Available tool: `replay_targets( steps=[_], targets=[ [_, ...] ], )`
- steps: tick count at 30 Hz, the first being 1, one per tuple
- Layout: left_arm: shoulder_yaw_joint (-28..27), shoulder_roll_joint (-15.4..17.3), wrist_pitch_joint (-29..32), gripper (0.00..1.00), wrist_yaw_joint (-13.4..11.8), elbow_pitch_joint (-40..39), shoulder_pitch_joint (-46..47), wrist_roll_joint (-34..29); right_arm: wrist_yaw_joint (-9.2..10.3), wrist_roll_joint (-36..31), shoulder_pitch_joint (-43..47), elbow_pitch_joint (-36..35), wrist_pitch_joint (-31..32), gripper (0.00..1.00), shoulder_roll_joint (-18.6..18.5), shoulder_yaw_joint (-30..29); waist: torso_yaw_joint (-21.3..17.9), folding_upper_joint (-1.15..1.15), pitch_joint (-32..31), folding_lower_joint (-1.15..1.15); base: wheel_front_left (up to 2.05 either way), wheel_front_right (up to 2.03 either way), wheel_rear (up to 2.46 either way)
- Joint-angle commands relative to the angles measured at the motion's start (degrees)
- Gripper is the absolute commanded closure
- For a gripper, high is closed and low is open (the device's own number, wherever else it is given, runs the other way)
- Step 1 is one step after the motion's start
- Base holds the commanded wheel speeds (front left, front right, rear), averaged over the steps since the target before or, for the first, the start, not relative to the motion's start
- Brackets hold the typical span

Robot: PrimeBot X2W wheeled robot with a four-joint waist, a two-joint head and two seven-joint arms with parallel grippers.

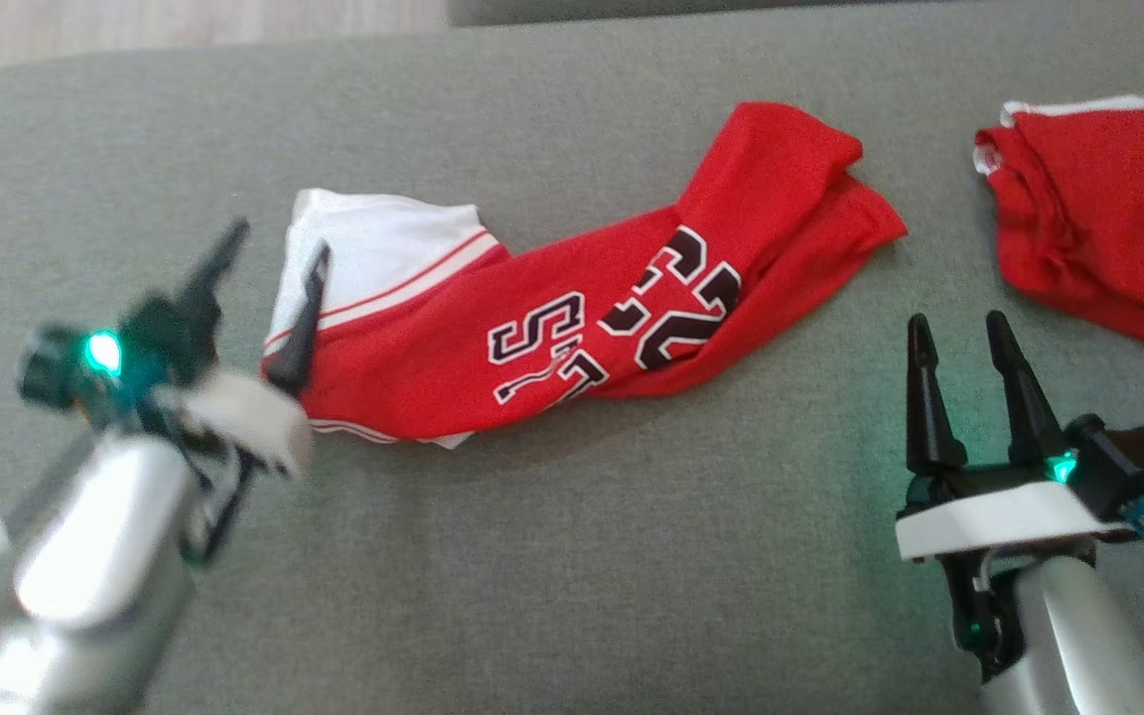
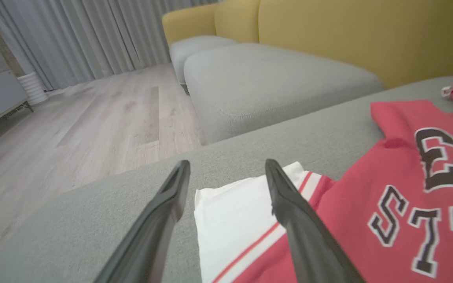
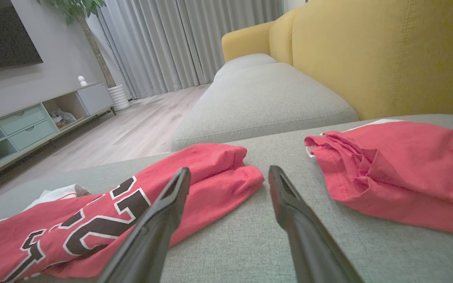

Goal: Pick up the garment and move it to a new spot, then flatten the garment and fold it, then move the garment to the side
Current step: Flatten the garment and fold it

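Left gripper [image 1: 277,246] sits lower left in the head view, blurred, fingers spread wide and gripping nothing. Its inner finger overlaps the white end of the jersey [image 1: 572,318] — touching or just above, can't tell. In the left wrist view the white end's edge shows between the two fingers. Jersey is red with black-and-white lettering, loosely bunched into a long strip across the middle of the grey cushion [image 1: 572,576], white end toward the left gripper, red end up toward the far right. Right gripper [image 1: 957,322] is lower right, upright, fingers apart, empty, on the near side of the jersey's red end and apart from it — bare cushion between. A second red garment [image 1: 1098,218] with white trim lies crumpled at the right edge, apart from the jersey. Yellow sofa [image 3: 368,51] with grey seats behind, wood floor [image 2: 73,129] and grey curtains [image 3: 171,43] beyond.
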State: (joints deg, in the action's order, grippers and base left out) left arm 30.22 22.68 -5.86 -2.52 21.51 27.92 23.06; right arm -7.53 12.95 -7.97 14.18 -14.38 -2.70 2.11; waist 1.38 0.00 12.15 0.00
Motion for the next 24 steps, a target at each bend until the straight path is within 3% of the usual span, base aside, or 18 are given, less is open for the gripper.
replay_targets(
  steps=[1,5,8,16,24],
  targets=[
    [-1.7,2.8,2.9,0.0,1.6,0.5,6.2,0.0,0.04,-0.4,-2.4,-2.1,-0.6,0.0,-0.2,1.9,-1.4,0.0,1.8,0.0,0.0,0.0,0.0],
    [-1.0,4.6,13.1,0.0,7.3,8.1,14.6,2.9,0.04,0.0,-3.7,-2.3,-0.6,0.0,-0.2,3.1,-3.7,0.0,4.4,0.0,0.0,0.0,0.0],
    [0.2,5.9,20.0,0.0,9.3,12.8,20.2,5.3,0.04,0.4,-4.7,-2.5,-0.6,0.0,-0.2,3.8,-5.5,0.0,6.3,0.0,0.0,0.0,0.0],
    [8.8,9.9,35.1,0.0,10.0,17.0,27.3,15.4,0.04,1.8,-6.3,-2.8,-0.6,0.0,-0.2,4.4,-9.0,0.0,9.4,0.0,0.0,0.0,0.0],
    [15.9,14.2,42.5,0.0,10.0,15.8,28.6,23.1,0.04,2.2,-6.8,-3.1,-0.6,0.0,-0.2,4.3,-10.2,0.0,10.3,0.0,0.0,0.0,0.0]
  ],
)
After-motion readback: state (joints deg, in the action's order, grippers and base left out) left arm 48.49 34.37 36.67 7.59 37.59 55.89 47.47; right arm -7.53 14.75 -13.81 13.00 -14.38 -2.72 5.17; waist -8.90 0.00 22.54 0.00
